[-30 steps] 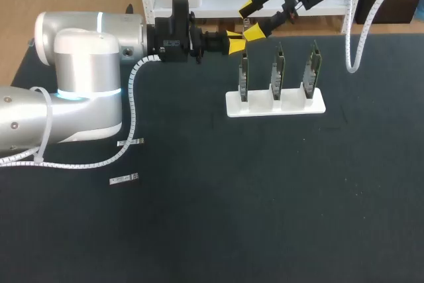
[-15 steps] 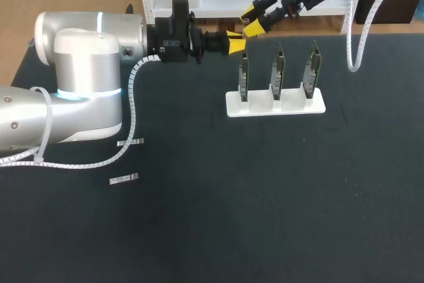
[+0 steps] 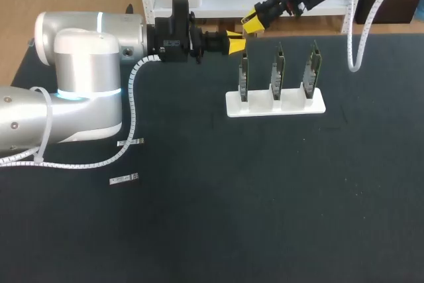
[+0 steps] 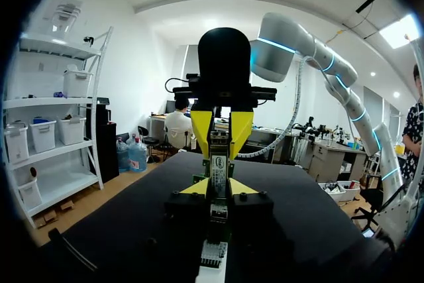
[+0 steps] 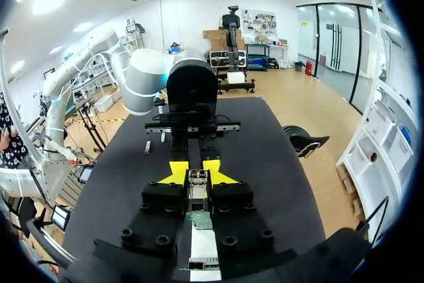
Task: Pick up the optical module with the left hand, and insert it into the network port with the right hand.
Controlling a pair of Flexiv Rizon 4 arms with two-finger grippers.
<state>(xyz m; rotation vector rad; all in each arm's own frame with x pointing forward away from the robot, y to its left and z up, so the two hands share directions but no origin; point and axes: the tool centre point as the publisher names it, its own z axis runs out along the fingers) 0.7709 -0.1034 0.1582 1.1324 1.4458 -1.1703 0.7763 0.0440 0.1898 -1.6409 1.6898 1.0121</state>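
Note:
The optical module point(image 4: 217, 167) is a thin metal stick with a white label, held up in the air at the back of the table. My left gripper point(image 3: 235, 44) is shut on one end of it; in its own wrist view the gripper point(image 4: 217, 190) has the module running out ahead between the fingers. My right gripper point(image 3: 253, 24) comes from the opposite side and is shut on the other end, tip to tip with the left. In the right wrist view the module point(image 5: 197, 193) lies between that gripper's point(image 5: 196, 175) fingers. The network port boards point(image 3: 278, 67) stand upright in a white holder point(image 3: 275, 105) just below.
Two more small modules point(image 3: 130, 142) point(image 3: 124, 179) lie on the dark table mat at the left, close to my left arm's base. The three green boards stand in a row to the right of my left gripper.
My right gripper's fingers stood wide open around the module's free end and have closed onto it. The left arm has kept still with the module.

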